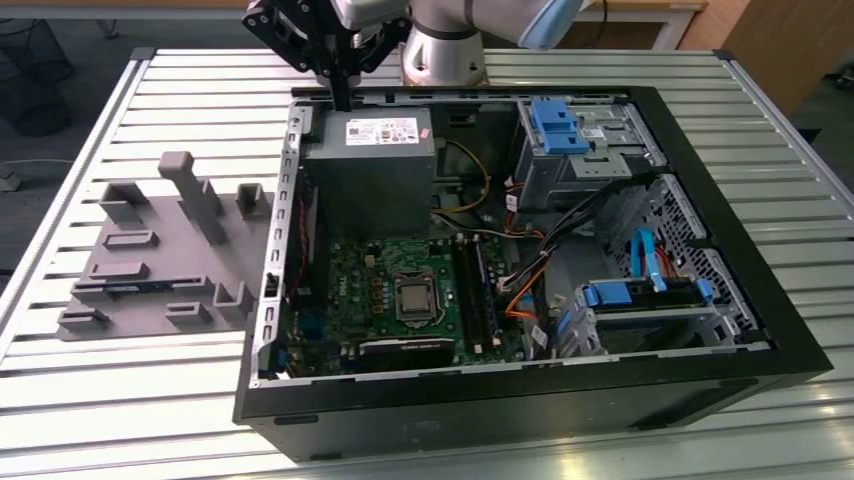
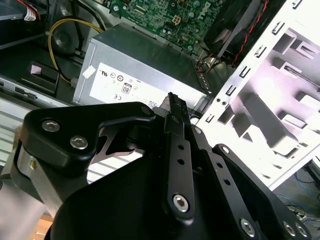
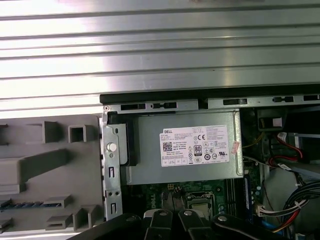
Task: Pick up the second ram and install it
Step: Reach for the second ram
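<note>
The second ram (image 1: 130,287) is a slim blue stick lying in a slot of the grey holder tray (image 1: 160,250), on the exterior view's left of the open computer case (image 1: 534,400). The first wrist view shows the same ram (image 3: 25,205) in the tray (image 3: 45,165). My gripper (image 1: 344,100) hangs over the case's far edge, just above the grey power-supply box (image 1: 374,150), well away from the ram. Its fingers (image 2: 172,107) are pressed together with nothing between them. The green motherboard (image 1: 400,290) with its long black slots (image 1: 477,290) lies inside the case.
The case stands on a slatted metal table (image 1: 134,400). Inside are blue drive brackets (image 1: 561,125), a drive cage (image 1: 641,300) and loose cables (image 1: 534,270). A blue strip (image 3: 246,192) stands by the motherboard's slots. The tray has upright posts (image 1: 200,200).
</note>
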Motion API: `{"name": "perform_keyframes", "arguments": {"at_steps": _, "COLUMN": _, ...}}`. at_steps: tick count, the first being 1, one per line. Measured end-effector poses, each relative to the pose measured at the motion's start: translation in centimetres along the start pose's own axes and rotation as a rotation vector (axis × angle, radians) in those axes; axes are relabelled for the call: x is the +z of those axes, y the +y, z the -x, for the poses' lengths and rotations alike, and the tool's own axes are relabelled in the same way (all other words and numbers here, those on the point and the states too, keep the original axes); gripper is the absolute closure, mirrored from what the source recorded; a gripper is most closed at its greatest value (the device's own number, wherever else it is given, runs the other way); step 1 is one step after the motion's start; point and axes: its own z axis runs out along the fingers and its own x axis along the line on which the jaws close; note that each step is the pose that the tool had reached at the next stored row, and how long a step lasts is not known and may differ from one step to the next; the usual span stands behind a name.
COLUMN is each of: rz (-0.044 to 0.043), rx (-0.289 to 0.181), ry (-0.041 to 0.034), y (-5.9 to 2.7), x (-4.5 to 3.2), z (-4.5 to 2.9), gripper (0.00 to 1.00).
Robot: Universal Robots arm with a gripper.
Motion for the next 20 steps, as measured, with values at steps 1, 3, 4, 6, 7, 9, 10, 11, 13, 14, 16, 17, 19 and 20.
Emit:
{"name": "perform_keyframes", "arguments": {"at_steps": 1, "rz": 0.0000, "rx": 0.000, "ry": 0.0000, "y": 0.00, "x": 0.00, "z": -0.05, "gripper": 0.89}}
{"name": "perform_keyframes", "arguments": {"at_steps": 3, "rz": 0.0001, "rx": 0.000, "ry": 0.0000, "y": -0.01, "x": 0.00, "z": -0.15, "gripper": 0.89}}
{"name": "perform_keyframes", "arguments": {"at_steps": 4, "rz": 0.0000, "rx": 0.000, "ry": 0.0000, "y": -0.01, "x": 0.00, "z": -0.19, "gripper": 0.89}}
{"name": "perform_keyframes", "arguments": {"at_steps": 6, "rz": 0.0000, "rx": 0.000, "ry": 0.0000, "y": -0.02, "x": -0.01, "z": -0.28, "gripper": 0.89}}
{"name": "perform_keyframes", "arguments": {"at_steps": 7, "rz": 0.0000, "rx": 0.000, "ry": 0.0000, "y": -0.03, "x": -0.01, "z": -0.33, "gripper": 0.89}}
{"name": "perform_keyframes", "arguments": {"at_steps": 9, "rz": 0.0000, "rx": 0.000, "ry": 0.0000, "y": -0.03, "x": -0.01, "z": -0.43, "gripper": 0.89}}
{"name": "perform_keyframes", "arguments": {"at_steps": 10, "rz": 0.0000, "rx": 0.000, "ry": 0.0000, "y": -0.04, "x": -0.01, "z": -0.48, "gripper": 0.89}}
{"name": "perform_keyframes", "arguments": {"at_steps": 11, "rz": 0.0000, "rx": 0.000, "ry": 0.0000, "y": -0.04, "x": -0.01, "z": -0.52, "gripper": 0.89}}
{"name": "perform_keyframes", "arguments": {"at_steps": 13, "rz": 0.0000, "rx": 0.000, "ry": 0.0000, "y": -0.05, "x": -0.02, "z": -0.62, "gripper": 0.89}}
{"name": "perform_keyframes", "arguments": {"at_steps": 14, "rz": 0.0000, "rx": 0.000, "ry": 0.0000, "y": -0.05, "x": -0.02, "z": -0.66, "gripper": 0.89}}
{"name": "perform_keyframes", "arguments": {"at_steps": 16, "rz": 0.0000, "rx": 0.000, "ry": 0.0000, "y": -0.06, "x": -0.02, "z": -0.75, "gripper": 0.89}}
{"name": "perform_keyframes", "arguments": {"at_steps": 17, "rz": 0.0000, "rx": 0.000, "ry": 0.0000, "y": -0.06, "x": -0.02, "z": -0.80, "gripper": 0.89}}
{"name": "perform_keyframes", "arguments": {"at_steps": 19, "rz": 0.0001, "rx": 0.000, "ry": 0.0000, "y": -0.07, "x": -0.02, "z": -0.89, "gripper": 0.89}}
{"name": "perform_keyframes", "arguments": {"at_steps": 20, "rz": 0.0001, "rx": 0.000, "ry": 0.0000, "y": -0.07, "x": -0.02, "z": -0.95, "gripper": 0.89}}
